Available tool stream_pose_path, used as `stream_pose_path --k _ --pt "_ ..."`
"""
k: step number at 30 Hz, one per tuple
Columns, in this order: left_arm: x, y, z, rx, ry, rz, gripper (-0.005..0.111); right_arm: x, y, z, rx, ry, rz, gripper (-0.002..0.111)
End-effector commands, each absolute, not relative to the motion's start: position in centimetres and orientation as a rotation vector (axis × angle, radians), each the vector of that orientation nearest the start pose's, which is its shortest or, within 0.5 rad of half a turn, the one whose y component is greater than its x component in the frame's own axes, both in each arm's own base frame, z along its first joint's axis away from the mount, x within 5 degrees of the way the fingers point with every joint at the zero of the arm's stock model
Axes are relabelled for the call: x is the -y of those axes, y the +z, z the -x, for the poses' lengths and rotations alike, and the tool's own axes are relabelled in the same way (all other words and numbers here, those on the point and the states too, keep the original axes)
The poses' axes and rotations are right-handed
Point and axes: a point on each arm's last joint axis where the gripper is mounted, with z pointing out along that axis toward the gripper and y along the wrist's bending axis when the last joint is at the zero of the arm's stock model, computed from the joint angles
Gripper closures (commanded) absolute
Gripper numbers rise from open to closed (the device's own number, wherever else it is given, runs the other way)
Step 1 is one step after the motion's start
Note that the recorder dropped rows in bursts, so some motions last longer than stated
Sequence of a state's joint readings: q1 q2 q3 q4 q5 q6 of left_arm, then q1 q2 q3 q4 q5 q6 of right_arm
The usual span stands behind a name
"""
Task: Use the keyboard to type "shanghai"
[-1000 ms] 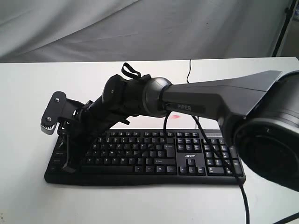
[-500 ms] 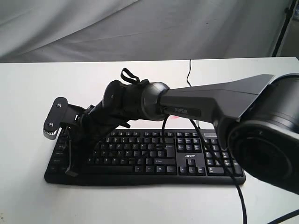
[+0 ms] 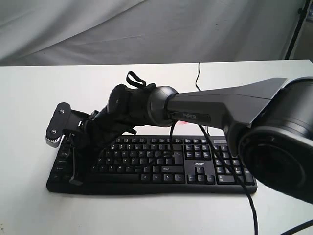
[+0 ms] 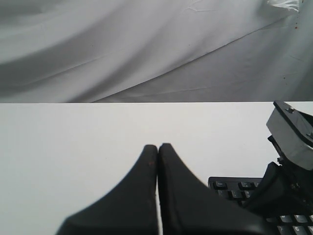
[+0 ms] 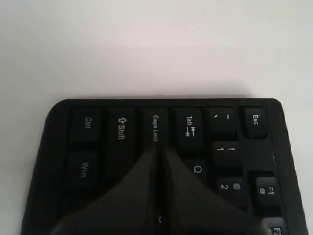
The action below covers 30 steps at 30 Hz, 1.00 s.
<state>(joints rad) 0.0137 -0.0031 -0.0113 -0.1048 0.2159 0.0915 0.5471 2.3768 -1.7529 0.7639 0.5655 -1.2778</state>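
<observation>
Where right hand (image 5: 159,149) seemingly meets Caps Lock (image 5: 155,128), keyboard (image 3: 146,169) reads acer.

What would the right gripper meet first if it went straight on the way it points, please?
The right gripper would likely meet the keyboard first, around the Caps Lock key; contact unclear.
</observation>
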Motion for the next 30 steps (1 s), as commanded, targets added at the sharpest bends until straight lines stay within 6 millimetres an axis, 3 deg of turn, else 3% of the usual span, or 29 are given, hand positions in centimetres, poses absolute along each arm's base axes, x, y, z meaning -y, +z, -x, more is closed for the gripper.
stream_pose_path --k 1,10,19,25,30 --pt "0.2 19.8 -5.5 -1.685 -0.024 0.004 0.106 -29.3 11.7 -41.4 -1.996 0.458 1.492 0.108" --pt "0.2 19.8 -5.5 -1.685 -0.024 0.004 0.106 -29.2 10.7 -41.3 -2.016 0.467 1.503 0.108" --pt "0.2 19.8 -5.5 -1.685 -0.024 0.004 0.106 -29.1 13.6 -41.4 -1.962 0.446 1.488 0.108" --pt "0.2 19.8 -5.5 -1.685 -0.024 0.004 0.106 -29.0 14.1 -41.3 -1.952 0.443 1.493 0.108" --pt "0.2 19.8 -5.5 -1.685 -0.024 0.004 0.106 -28.0 15.3 -41.4 -1.956 0.465 1.522 0.108"
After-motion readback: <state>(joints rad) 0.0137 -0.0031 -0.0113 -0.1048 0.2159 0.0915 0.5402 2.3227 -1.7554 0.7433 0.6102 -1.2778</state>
